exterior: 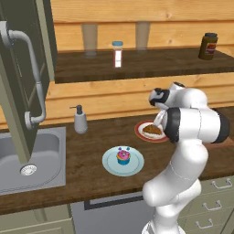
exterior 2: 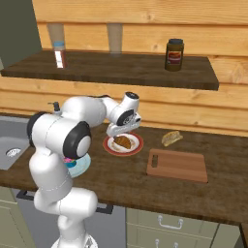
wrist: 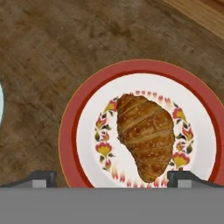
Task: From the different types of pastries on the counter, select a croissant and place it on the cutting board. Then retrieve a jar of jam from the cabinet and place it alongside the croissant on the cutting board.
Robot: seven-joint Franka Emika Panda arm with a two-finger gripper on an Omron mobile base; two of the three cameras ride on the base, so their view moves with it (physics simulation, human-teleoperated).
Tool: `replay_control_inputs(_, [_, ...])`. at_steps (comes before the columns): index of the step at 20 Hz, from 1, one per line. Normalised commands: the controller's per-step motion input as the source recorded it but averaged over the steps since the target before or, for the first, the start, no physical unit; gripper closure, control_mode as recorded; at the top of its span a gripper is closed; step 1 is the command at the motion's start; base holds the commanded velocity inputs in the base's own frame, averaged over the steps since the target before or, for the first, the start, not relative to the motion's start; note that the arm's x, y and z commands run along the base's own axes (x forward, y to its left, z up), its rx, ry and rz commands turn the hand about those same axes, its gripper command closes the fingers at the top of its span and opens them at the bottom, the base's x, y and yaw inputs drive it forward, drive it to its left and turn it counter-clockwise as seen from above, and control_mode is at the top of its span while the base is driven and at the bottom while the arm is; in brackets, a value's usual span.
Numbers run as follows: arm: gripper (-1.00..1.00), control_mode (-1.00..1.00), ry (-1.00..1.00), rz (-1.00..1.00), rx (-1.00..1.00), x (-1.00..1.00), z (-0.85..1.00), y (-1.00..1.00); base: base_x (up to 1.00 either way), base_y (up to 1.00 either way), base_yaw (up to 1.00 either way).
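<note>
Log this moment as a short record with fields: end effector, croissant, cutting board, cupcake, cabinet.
end effector: open, poised above the croissant, nothing held
croissant: lying on the red-rimmed plate, at, not yet picked
cutting board: bare, on the counter to the right of the plate, at
cupcake: pink-frosted, on a pale blue plate, at
cabinet: door swung open at the left; the jar of jam is not visible

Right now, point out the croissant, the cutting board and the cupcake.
croissant [wrist: 146, 135], hand view, middle of its flaky crust.
cutting board [exterior 2: 177, 165], right base view, centre of its bare top.
cupcake [exterior: 123, 156], left base view, pink frosting.
</note>
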Motion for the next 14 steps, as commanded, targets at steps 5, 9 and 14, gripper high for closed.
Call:
replay_control_inputs(5, [-1.0, -1.0, -0.02, 0.03, -0.1, 0.24, -0.47, 0.0, 0.0, 0.0, 0.0])
replay_control_inputs(9, [-1.0, -1.0, 0.0, 0.01, -0.01, 0.04, -0.05, 0.0, 0.0, 0.0, 0.0])
replay_control_inputs(14, [-1.0, -1.0, 0.0, 0.0, 0.0, 0.49, 0.0, 0.0, 0.0, 0.0, 0.0])
